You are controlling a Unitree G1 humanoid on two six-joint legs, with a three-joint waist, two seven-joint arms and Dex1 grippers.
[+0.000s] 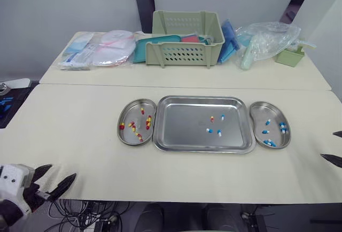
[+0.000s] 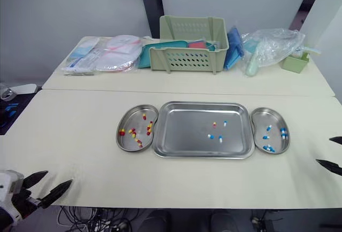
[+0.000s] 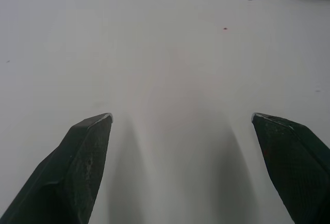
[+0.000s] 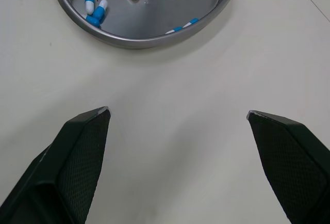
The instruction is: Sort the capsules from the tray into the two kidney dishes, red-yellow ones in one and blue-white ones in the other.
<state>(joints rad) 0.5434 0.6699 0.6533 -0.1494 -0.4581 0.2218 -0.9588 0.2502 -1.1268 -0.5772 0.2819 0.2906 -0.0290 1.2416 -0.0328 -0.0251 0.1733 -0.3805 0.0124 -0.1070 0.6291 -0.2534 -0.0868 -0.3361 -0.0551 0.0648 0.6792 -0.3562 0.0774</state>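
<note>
A steel tray [image 1: 181, 136] lies mid-table holding one red-yellow capsule [image 1: 212, 118] and three blue-white capsules [image 1: 209, 130]. The left kidney dish [image 1: 126, 110] holds several red-yellow capsules [image 1: 148, 121]. The right kidney dish [image 1: 260, 107] holds several blue-white capsules [image 4: 95, 10]. My left gripper [image 1: 56, 177] hovers open over the table's near left edge, far from the dishes. My right gripper [image 1: 334, 147] is open at the near right, just short of the right dish [image 4: 206, 17], nothing between its fingers.
A second table behind carries a green basket [image 1: 184, 39], packaged supplies [image 1: 101, 49], a clear plastic bag [image 1: 267, 39] and a small green box [image 1: 289, 56]. Cables lie on the floor below the front edge.
</note>
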